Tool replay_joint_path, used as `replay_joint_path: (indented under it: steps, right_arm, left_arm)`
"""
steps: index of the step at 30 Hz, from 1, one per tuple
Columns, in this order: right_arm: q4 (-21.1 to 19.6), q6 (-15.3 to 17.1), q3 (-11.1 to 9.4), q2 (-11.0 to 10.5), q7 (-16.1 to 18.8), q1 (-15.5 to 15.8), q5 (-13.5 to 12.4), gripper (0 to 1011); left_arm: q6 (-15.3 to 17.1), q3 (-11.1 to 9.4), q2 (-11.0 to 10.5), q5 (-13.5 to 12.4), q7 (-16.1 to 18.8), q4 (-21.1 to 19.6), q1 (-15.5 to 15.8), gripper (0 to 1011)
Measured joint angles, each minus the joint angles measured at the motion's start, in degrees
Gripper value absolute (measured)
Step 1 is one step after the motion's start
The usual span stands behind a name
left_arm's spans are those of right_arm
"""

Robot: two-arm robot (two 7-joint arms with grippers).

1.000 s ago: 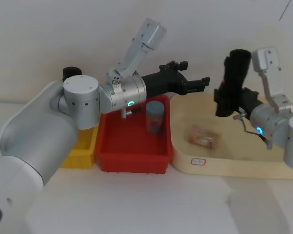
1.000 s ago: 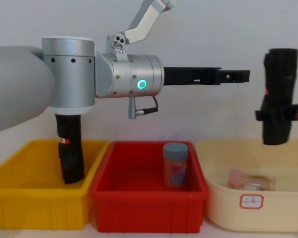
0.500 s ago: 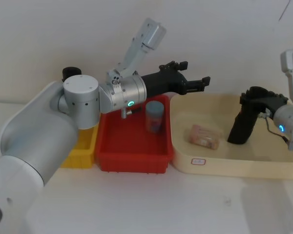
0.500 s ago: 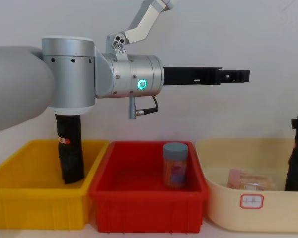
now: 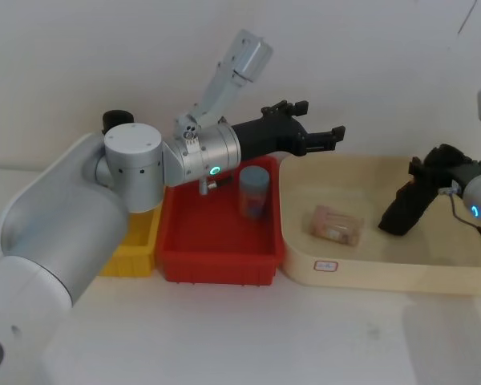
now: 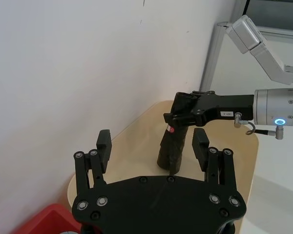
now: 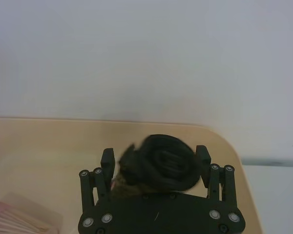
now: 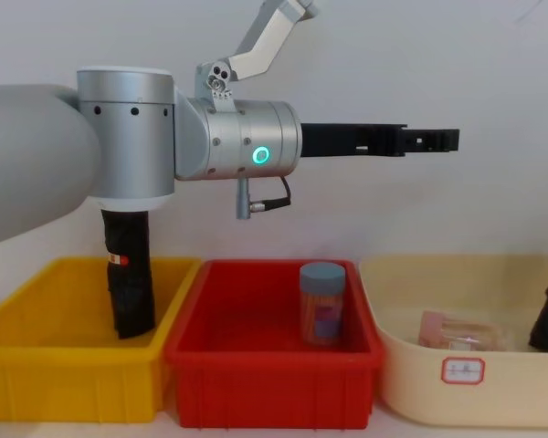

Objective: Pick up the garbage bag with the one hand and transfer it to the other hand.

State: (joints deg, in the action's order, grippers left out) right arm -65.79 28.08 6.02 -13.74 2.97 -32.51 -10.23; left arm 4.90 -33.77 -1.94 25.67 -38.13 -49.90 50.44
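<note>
The garbage bag (image 5: 402, 212), a black crinkly roll, leans tilted in the cream tray (image 5: 369, 273) at the right, its lower end on the tray floor. My right gripper (image 5: 426, 178), on the blue-lit arm, is open around the roll's upper part. In the right wrist view the garbage bag (image 7: 161, 163) sits between that gripper's (image 7: 155, 155) two fingers. My left gripper (image 5: 337, 136), on the green-lit arm, hangs open and empty above the red bin's far right corner. In its own view the left gripper (image 6: 151, 146) faces the garbage bag (image 6: 173, 146) and the right gripper (image 6: 183, 109).
A lidded jar (image 5: 254, 191) stands in the red bin (image 5: 216, 261). Another black roll (image 8: 128, 283) stands in the yellow bin (image 8: 64, 383), partly behind my left arm. A pink packet (image 5: 334, 223) lies in the cream tray, left of the garbage bag.
My right gripper has come down from high above the cream tray and moved right, bringing the garbage bag onto the tray floor and tilting it. The left arm has not moved.
</note>
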Motion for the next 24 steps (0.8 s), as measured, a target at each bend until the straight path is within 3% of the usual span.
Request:
replay_joint_path:
  steps: [24]
  right_arm:
    - [0.8,0.4,-0.7,-0.1,-0.6,-0.3,0.0,999]
  left_arm:
    - [0.0,0.0,0.0,0.0,0.0,0.0,0.0,1001]
